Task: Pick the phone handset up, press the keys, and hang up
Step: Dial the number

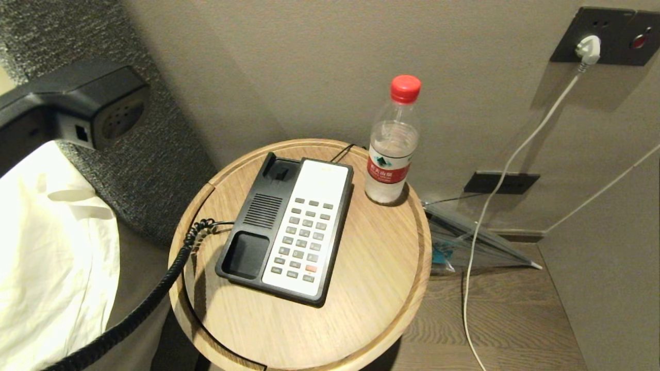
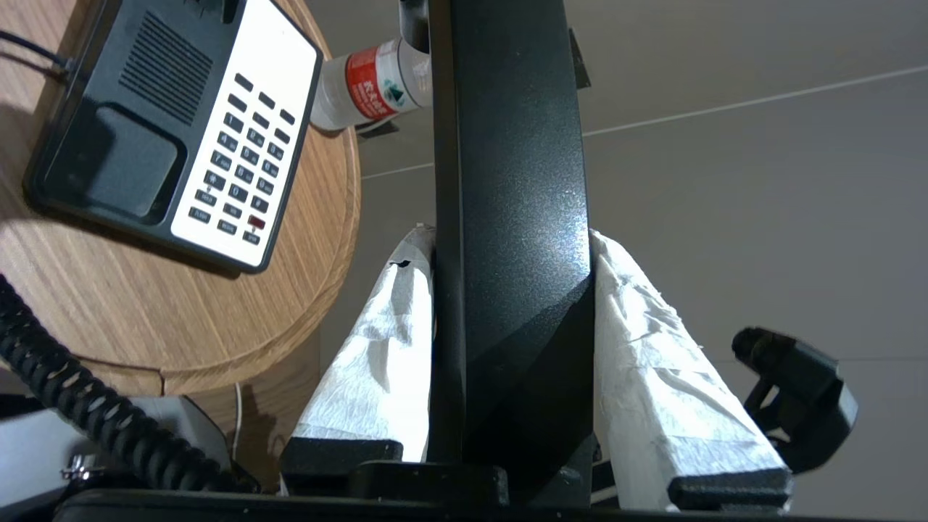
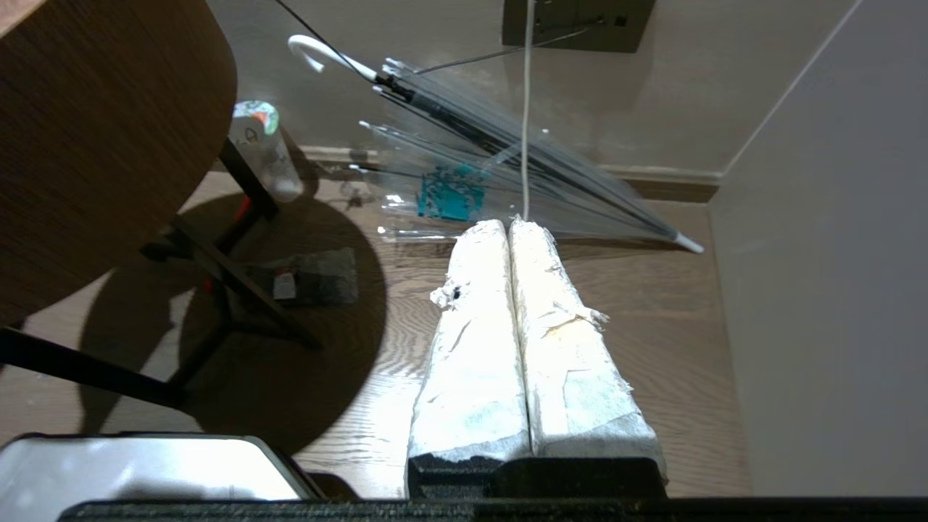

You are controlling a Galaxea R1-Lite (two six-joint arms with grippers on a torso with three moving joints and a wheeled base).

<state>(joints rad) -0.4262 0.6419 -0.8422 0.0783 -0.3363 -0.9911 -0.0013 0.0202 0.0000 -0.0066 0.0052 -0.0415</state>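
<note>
A black plastic phone base (image 1: 258,242) with a slotted grille carries a white faceplate (image 1: 314,206) of grey keys (image 1: 304,239), one red-orange. The long black plastic phone handset (image 2: 507,217) has a black coiled cord (image 1: 154,293). The round desk (image 1: 371,288) shows light wood grain. A clear plastic bottle (image 1: 392,149) has a red cap and label.

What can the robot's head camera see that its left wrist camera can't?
Only the head view shows the red cap on the water bottle, the wall socket with its white plug and the white bedding.

The left wrist view also shows the phone handset, clamped between the left gripper's white-wrapped fingers and held away from the phone.

Both show the round wooden table, the phone base with its empty cradle, the keys, the coiled cord and the water bottle.
</note>
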